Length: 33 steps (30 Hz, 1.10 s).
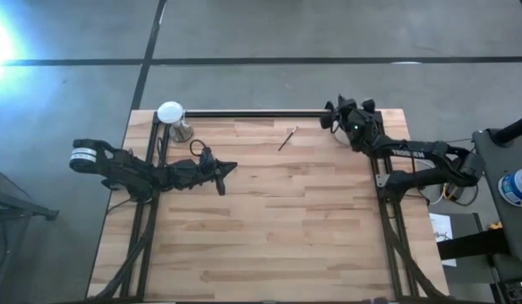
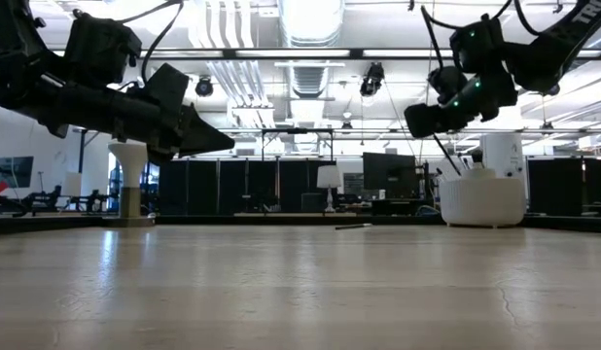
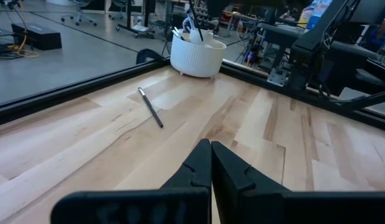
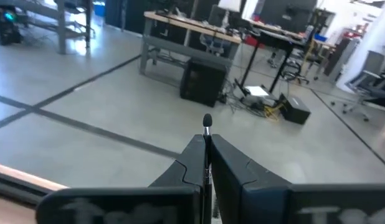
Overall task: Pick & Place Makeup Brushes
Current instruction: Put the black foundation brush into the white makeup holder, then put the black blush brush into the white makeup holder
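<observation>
Between our right gripper's [image 4: 207,163] clamped fingers stands a makeup brush [image 4: 207,127]. Our left gripper [image 3: 210,163] hovers clenched, empty, near another brush [image 3: 151,107] lying on the table [image 3: 273,124].

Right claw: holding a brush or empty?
Holding one. The right claw is shut on a makeup brush, whose small dark tip sticks out past the closed fingers in the right wrist view.

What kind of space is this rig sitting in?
Probably a large open lab or workshop: a polished concrete floor, exposed ducts and lights on the ceiling, and desks with monitors beyond the wooden table.
</observation>
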Each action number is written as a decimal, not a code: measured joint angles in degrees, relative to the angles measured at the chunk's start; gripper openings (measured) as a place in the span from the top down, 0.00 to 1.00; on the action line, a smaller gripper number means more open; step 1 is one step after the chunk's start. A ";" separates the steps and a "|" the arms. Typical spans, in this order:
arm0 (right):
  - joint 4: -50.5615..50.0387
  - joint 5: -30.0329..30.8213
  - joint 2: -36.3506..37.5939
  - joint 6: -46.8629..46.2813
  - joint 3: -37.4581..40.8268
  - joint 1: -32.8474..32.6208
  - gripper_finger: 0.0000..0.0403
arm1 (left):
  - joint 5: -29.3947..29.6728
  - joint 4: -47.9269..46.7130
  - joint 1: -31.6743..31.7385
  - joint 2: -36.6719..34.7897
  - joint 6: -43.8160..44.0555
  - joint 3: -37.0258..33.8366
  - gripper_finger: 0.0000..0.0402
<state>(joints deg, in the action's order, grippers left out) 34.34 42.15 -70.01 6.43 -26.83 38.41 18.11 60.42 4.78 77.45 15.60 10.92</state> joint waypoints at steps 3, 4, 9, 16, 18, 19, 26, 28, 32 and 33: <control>-0.34 -0.28 -1.15 -1.81 0.17 1.96 0.97 | 0.00 0.00 0.04 0.00 0.02 0.00 0.99; -0.54 -0.50 -1.79 -2.44 0.31 2.48 0.97 | 0.00 -0.01 0.04 0.00 0.02 0.00 0.99; -1.02 -1.58 -4.98 -5.46 0.61 3.29 0.97 | 0.00 0.00 0.14 0.00 0.46 0.01 0.99; -5.70 -2.01 -7.35 -8.37 -0.62 3.28 0.89 | 0.00 -0.08 0.22 0.00 0.85 0.49 0.99; -9.77 -2.12 -7.10 -9.60 -1.70 3.28 0.84 | 0.00 -0.67 0.26 0.00 0.89 0.72 0.99; -12.12 -2.12 -6.76 -10.10 -2.29 3.28 0.82 | -0.02 -1.15 0.33 0.00 0.92 0.97 0.99; -24.83 -5.47 -2.45 -12.41 -5.46 3.18 0.72 | 0.00 -11.54 0.37 0.37 2.81 7.50 0.99; -26.42 -7.41 -0.74 -12.51 -5.38 2.74 0.74 | 0.00 -14.25 0.37 1.75 2.69 10.35 0.99; -29.90 -8.16 2.82 -12.51 -4.33 0.22 0.84 | -0.02 -15.10 0.39 7.73 1.47 16.33 0.99; -30.32 -8.20 3.68 -12.49 -3.96 -0.76 0.87 | -0.03 -15.12 0.39 9.54 1.09 17.98 0.99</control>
<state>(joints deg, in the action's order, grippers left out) 4.02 33.95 -66.34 -6.07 -30.79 37.65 18.08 45.31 5.17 86.99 16.69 28.90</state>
